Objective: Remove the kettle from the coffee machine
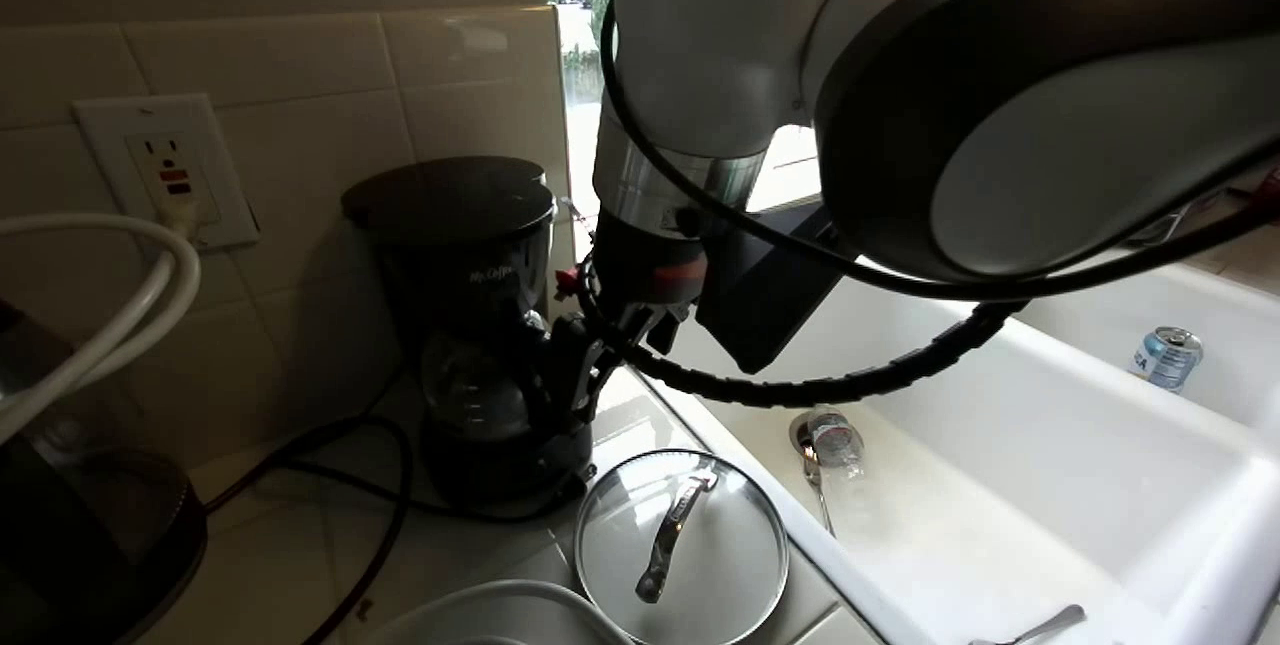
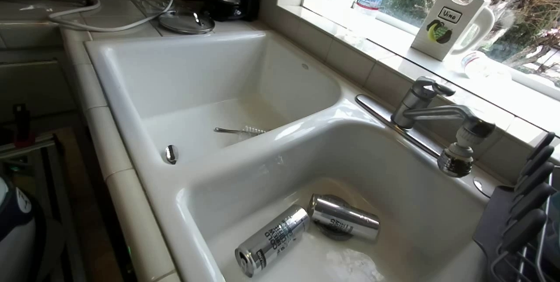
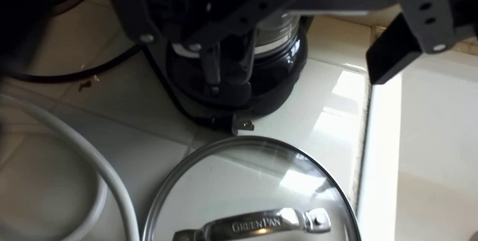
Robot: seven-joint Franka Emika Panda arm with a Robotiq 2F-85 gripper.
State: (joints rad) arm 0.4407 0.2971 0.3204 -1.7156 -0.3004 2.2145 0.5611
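Tiled counter (image 1: 265,560) beside white sink (image 1: 1060,455): glass carafe (image 1: 468,393) sits in Mr. Coffee machine (image 1: 450,235); Robotiq gripper (image 3: 300,74) near carafe, jaws wide apart, grasping nothing.

My wrist view looks closely down; both exterior views share the coffee machine (image 1: 440,275), near at nine o'clock or across the sink (image 2: 280,151) at eleven.

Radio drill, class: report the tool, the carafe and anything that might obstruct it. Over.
Tool open, close to the carafe, contact unclear. Carafe in the machine. Lid and plug in front, possibly obstructing.
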